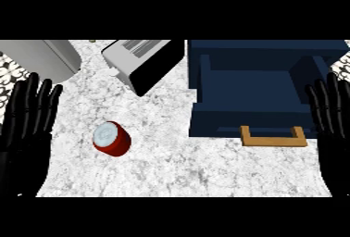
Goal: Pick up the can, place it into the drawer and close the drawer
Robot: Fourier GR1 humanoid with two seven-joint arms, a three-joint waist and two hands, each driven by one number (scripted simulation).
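can: short red cylindrical can with a pale silver lid [111, 138], on the white speckled stone counter [178, 166], left of centre, tilted a bit, lid facing up toward the head view. Nothing touching it.
drawer: dark blue box drawer [253, 88] pulled open, cavity bare as far as I can see, tan wooden U-shaped handle [272, 137] at its near front. Well apart from the can, to its right.
left hand: black left hand [27, 115] at the left edge, fingers straight and up, resting, holds nothing.
right hand: black right hand [329, 111] at the right edge, same pose, released, beside the drawer's right wall.
step: pickup not yet started, I'd say.
how: left hand is nearer the can. Come from above, wrap fingers round the red side wall, not the lid.
watch: tilted round body could roll if nudged first.
clutter: silver toaster with black side [140, 60] behind the can; keep the lift clear of it.
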